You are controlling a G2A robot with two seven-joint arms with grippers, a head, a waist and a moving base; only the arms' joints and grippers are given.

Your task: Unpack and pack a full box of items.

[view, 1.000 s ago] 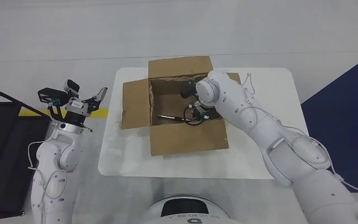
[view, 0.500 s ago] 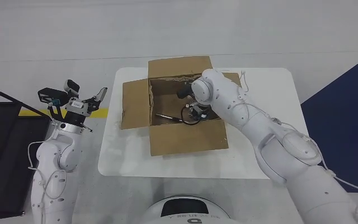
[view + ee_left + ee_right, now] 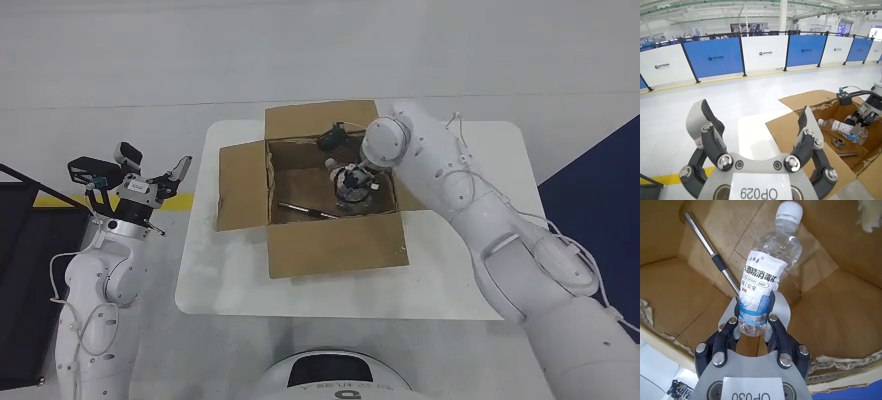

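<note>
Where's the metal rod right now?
The metal rod lies flat on the cardboard box floor, beside the round flange, near the bottle gripped by the right claw.

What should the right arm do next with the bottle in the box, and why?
Probably lift straight up: the right gripper is shut on the bottle inside the cardboard box, so rising should clear its walls and the metal rod.

Your two arms wear glossy white shells, the right arm [image 3: 470,220] at the top view's right and the left arm [image 3: 100,280] at lower left, both trailing thin white cables [image 3: 56,272]. The left gripper [image 3: 755,109] and right gripper [image 3: 754,298] share grey plates, black linkages, silver screws and ribbed black pads [image 3: 712,117] (plus a white printed label each).
</note>
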